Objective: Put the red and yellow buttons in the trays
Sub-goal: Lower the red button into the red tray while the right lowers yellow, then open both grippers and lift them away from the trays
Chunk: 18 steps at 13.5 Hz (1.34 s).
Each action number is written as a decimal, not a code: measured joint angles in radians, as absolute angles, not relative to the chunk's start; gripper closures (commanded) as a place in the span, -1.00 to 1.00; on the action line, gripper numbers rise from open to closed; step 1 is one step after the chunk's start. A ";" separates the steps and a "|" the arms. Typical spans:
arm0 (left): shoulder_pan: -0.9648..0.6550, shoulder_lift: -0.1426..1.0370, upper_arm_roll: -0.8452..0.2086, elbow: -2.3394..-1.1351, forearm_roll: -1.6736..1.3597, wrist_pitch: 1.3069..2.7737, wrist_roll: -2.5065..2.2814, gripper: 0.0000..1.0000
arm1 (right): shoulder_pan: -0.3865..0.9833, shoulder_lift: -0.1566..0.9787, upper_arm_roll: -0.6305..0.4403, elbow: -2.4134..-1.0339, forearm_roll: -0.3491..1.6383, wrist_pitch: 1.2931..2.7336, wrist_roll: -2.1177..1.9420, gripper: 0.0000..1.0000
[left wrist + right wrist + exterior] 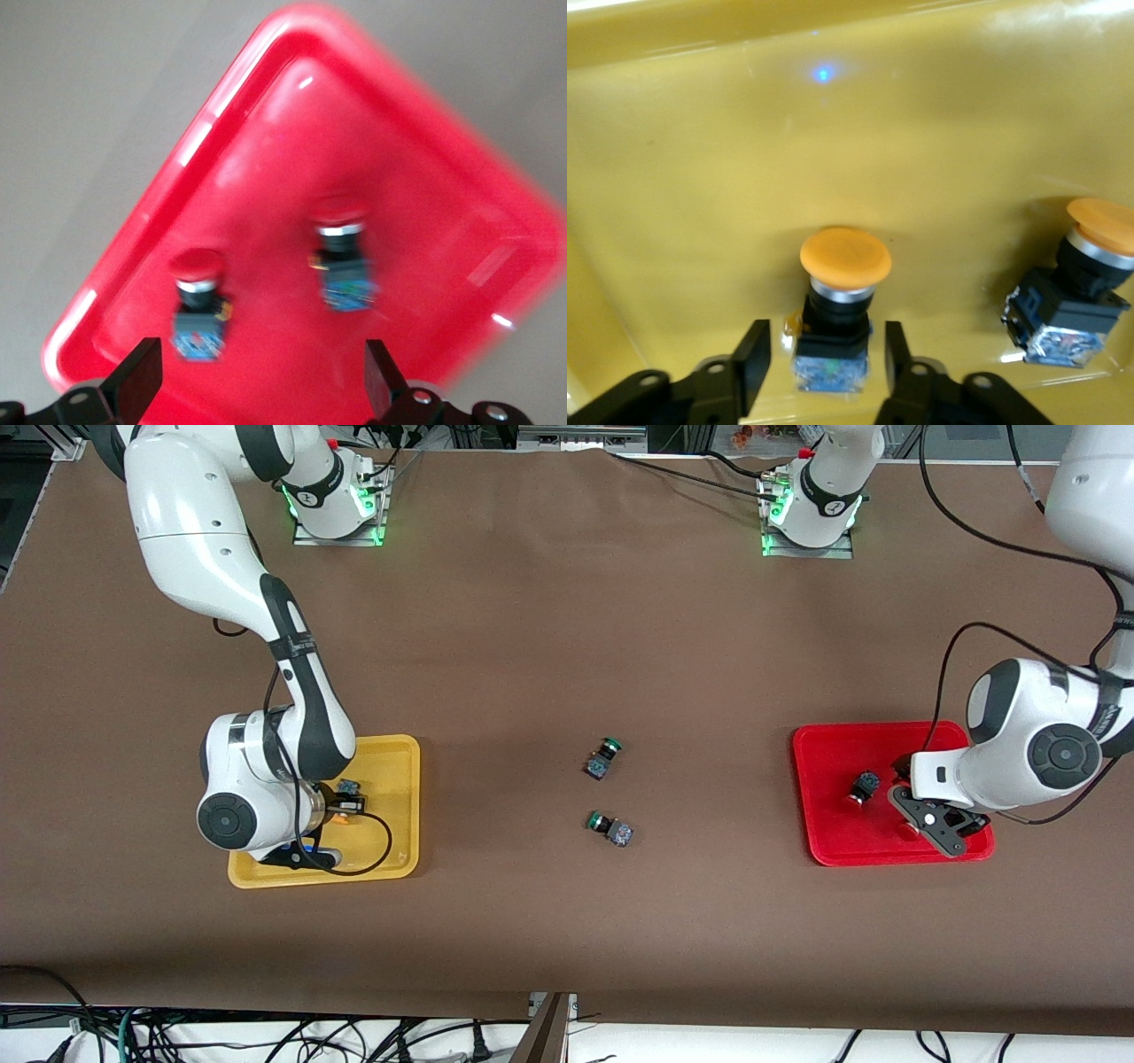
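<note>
The yellow tray (400,797) lies at the right arm's end of the table and holds two orange-yellow buttons. My right gripper (341,808) is low in it, open. Its fingers stand on either side of one yellow button (837,305) with a gap on each side. The second yellow button (1076,283) lies beside it. The red tray (828,748) lies at the left arm's end and holds two red buttons (197,301) (341,257). My left gripper (261,390) hangs above that tray, wide open and empty.
Two green-capped switches (604,757) (609,828) lie on the brown table between the trays. The right arm's cable (376,850) loops over the yellow tray. The arm bases stand at the table edge farthest from the front camera.
</note>
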<state>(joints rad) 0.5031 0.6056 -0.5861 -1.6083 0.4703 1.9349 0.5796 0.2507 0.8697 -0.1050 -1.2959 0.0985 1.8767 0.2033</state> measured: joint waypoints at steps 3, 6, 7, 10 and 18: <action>0.408 0.564 -0.625 -1.507 0.424 1.707 0.312 -1.00 | 0.251 0.844 -0.105 -1.276 0.055 1.849 0.175 -1.00; 0.382 0.535 -0.685 -1.482 0.410 1.632 0.081 -1.00 | 0.250 0.758 -0.113 -1.259 0.037 1.762 0.130 -1.00; 0.383 0.522 -0.701 -1.461 0.410 1.605 0.054 -1.00 | 0.249 0.726 -0.118 -1.257 0.037 1.731 0.119 -1.00; 0.359 0.448 -0.685 -1.363 0.345 1.549 0.038 -1.00 | 0.250 0.670 -0.120 -1.251 0.002 1.649 0.109 -1.00; -0.073 0.085 0.021 -1.619 -0.032 1.774 0.036 -1.00 | 0.251 0.667 -0.120 -1.217 -0.023 1.603 0.101 -1.00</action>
<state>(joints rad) -0.0725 0.0854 0.0205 -1.6188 -0.0321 1.7740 0.0362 0.2508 0.6671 -0.1202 -1.2170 -0.0229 1.6029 0.1006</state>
